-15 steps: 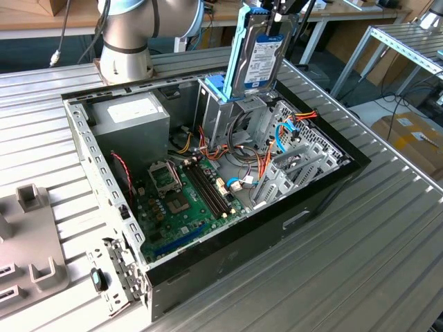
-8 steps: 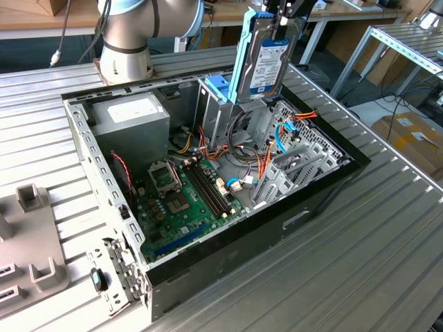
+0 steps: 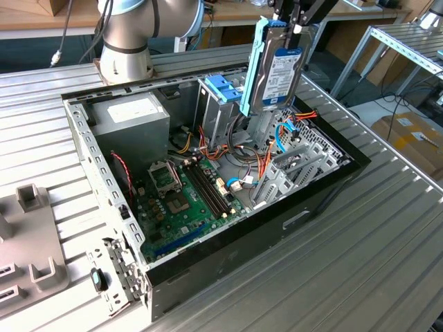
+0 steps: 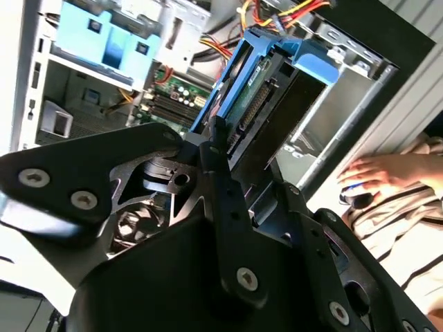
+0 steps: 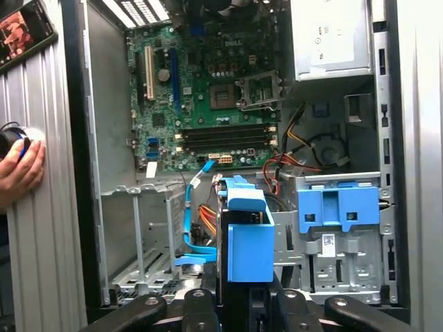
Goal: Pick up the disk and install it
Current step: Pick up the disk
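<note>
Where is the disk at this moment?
The disk hangs upright in the gripper above the computer case, just to the exterior view's right of the blue bracket.

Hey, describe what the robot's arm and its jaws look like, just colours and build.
The arm has a silver-grey rounded body with a light blue joint cap, and a black cable hangs beside it. The jaws are matte black, flat linkage bars joined by silver screws.
</note>
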You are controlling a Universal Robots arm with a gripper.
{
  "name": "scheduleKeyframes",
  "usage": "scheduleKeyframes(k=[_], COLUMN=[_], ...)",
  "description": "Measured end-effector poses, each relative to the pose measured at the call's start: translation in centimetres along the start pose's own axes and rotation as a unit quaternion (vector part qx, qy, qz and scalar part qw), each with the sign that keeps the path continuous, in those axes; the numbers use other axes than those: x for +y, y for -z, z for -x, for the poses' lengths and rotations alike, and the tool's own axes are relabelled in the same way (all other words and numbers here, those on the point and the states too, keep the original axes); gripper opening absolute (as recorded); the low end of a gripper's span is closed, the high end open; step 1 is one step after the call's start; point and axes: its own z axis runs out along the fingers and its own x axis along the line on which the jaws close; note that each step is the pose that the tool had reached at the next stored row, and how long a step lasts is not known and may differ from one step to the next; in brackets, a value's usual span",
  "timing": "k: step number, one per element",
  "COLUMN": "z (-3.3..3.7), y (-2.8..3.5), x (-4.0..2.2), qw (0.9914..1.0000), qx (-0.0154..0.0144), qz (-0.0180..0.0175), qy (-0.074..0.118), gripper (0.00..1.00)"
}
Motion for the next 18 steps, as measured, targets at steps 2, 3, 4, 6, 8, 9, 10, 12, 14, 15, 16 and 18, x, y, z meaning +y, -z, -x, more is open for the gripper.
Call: scheduleKeyframes(k=[2, 3, 4, 6, 8, 9, 10, 12, 14, 15, 16, 18], z=[-0.46, -0.58, -0.71, -1.03, -1.34, -1.57, -1.81, -2.16, -2.5, -2.65, -2.82, -3.2], y=[-0.07, -0.09, -0.1, -0.15, -0.18, -0.21, -0.25, -0.3, -0.35, -0.37, -0.39, -0.44], x=[-0.03, -0.03, -0.04, -0.06, -0.07, -0.08, -0.1, -0.12, -0.13, -0.14, -0.15, -0.17], qw=[0.99998, 0.99996, 0.99994, 0.99988, 0.99979, 0.99971, 0.99962, 0.99945, 0.99925, 0.99916, 0.99906, 0.99886], qx=[0.0067, 0.0085, 0.0105, 0.0157, 0.0204, 0.0241, 0.0276, 0.0331, 0.0386, 0.0409, 0.0432, 0.0476], qz=[-0.0003, -0.0004, -0.0005, -0.0007, -0.0009, -0.0011, -0.0012, -0.0015, -0.0017, -0.0018, -0.0019, -0.0021], qy=[0.0, 0.0, 0.0, -0.001, -0.001, -0.001, -0.002, -0.002, -0.002, -0.003, -0.003, -0.003], gripper=[0.35, 0.35, 0.35, 0.35, 0.35, 0.35, 0.35, 0.35, 0.35, 0.35, 0.35, 0.35])
